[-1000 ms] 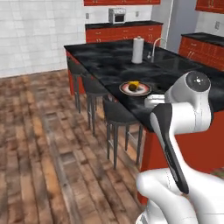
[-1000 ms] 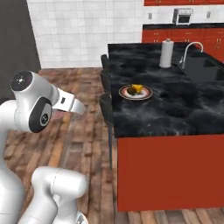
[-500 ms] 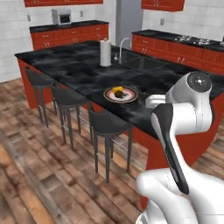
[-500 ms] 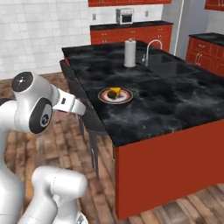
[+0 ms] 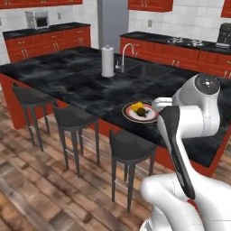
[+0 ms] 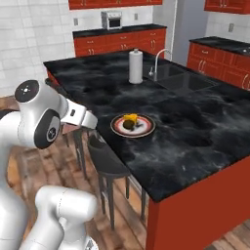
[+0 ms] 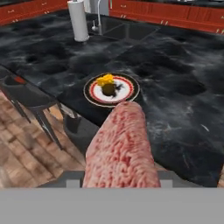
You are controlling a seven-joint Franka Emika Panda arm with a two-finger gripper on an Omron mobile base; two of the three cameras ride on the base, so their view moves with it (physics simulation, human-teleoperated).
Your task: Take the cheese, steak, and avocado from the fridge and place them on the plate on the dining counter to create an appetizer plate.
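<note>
A pink marbled steak (image 7: 121, 148) juts forward from my gripper (image 6: 92, 122), which is shut on it; the steak hides the fingertips. Beyond it the white plate (image 7: 89, 92) with its dark and orange-red rim lies near the edge of the black marbled dining counter (image 7: 179, 87). On the plate sit the yellow cheese (image 7: 105, 79) and a dark avocado lump (image 7: 108, 89). From the base cameras the plate (image 5: 128, 113) (image 6: 117, 129) lies just ahead of my hand, with the cheese (image 5: 135, 106) (image 6: 131, 117) on it. A plain grey wall (image 5: 113, 20) stands far behind.
Dark stools (image 5: 131, 149) line the island's near side below the plate. A paper towel roll (image 5: 107, 61) and a sink with faucet (image 5: 135, 67) sit farther back on the counter. Red cabinets and a microwave (image 5: 37, 19) run along the walls.
The base has driven and turned, so the whole scene shifted. The island and plate now lie closer and more directly ahead. The steak stays in my gripper.
</note>
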